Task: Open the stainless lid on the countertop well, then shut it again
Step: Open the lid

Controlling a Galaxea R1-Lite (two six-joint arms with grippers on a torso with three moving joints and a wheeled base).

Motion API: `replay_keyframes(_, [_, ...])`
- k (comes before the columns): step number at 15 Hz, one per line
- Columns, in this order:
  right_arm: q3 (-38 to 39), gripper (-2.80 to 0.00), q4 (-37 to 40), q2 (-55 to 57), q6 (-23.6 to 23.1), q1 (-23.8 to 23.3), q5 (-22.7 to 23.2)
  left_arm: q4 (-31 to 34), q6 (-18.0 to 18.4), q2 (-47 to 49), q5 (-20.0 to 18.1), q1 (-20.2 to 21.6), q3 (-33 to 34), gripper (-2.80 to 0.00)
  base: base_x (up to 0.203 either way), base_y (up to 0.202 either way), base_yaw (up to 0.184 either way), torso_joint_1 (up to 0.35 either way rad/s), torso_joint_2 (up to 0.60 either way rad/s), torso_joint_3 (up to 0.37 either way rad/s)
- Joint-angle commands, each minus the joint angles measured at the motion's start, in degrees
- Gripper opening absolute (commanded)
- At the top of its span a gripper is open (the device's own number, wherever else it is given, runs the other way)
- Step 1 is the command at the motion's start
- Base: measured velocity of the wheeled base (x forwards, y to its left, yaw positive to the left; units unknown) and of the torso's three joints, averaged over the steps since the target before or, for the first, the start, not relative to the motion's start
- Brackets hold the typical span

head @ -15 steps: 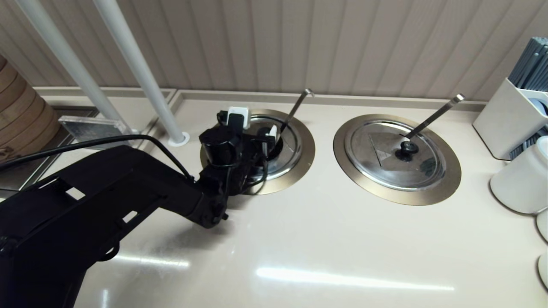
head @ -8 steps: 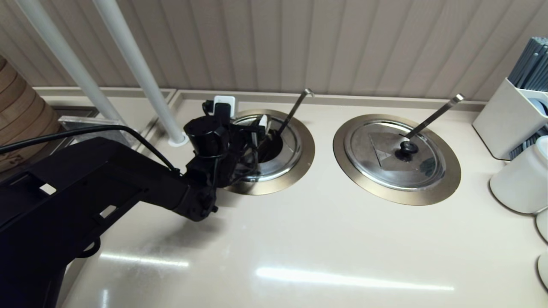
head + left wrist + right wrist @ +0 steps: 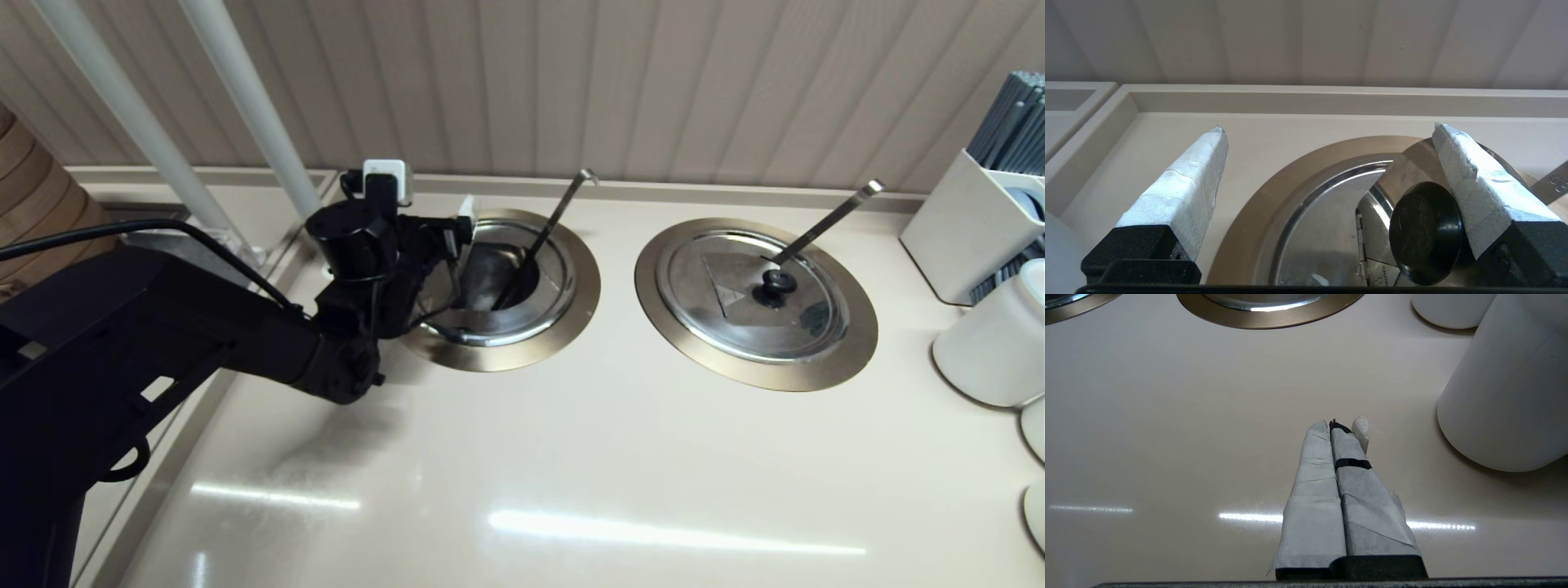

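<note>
- Stainless lid, a round shiny steel disc hinged across its middle, has one half folded up over the countertop well with the wide brushed bronze-coloured ring in the head view; the thin ladle handle with a hooked tip leans out of the opening, just beyond the left gripper.
- Same view: the left gripper, black with white-wrapped fingers, hovers at the well's rim on the side towards the white pole, fingers spread apart. Well away on its far side sits the twin steel lid with a larger triangle, closed, with its flat-ended ladle handle.
- Left wrist view: the left gripper is wide open — nothing between its fingers. The raised lid half stands tilted behind one finger, and its black round knob sits right against that finger's inner side; whether they touch I cannot tell.
- Right wrist view: the right gripper has its taped fingers pressed together, empty — it hangs over the beige countertop, near a white cylindrical container.
</note>
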Motion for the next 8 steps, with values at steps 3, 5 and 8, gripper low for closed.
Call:
replay_keyframes(3, [0.3,-2.80,0.0,0.0,0.0,0.0,0.0,-0.2,0.1,-1.5,0.2,1.4,0.3,0.00,0.000,0.000,0.000,0.000,0.00,0.000])
replay_keyframes(5, [0.3,-2.80,0.0,0.0,0.0,0.0,0.0,-0.2,0.1,-2.1,0.2,2.3,1.0,0.00,0.000,0.000,0.000,0.000,0.00,0.000])
replay_keyframes(8, [0.3,-2.80,0.0,0.0,0.0,0.0,0.0,-0.3,0.3,-1.7,0.3,3.5,1.4,0.00,0.000,0.000,0.000,0.000,0.00,0.000])
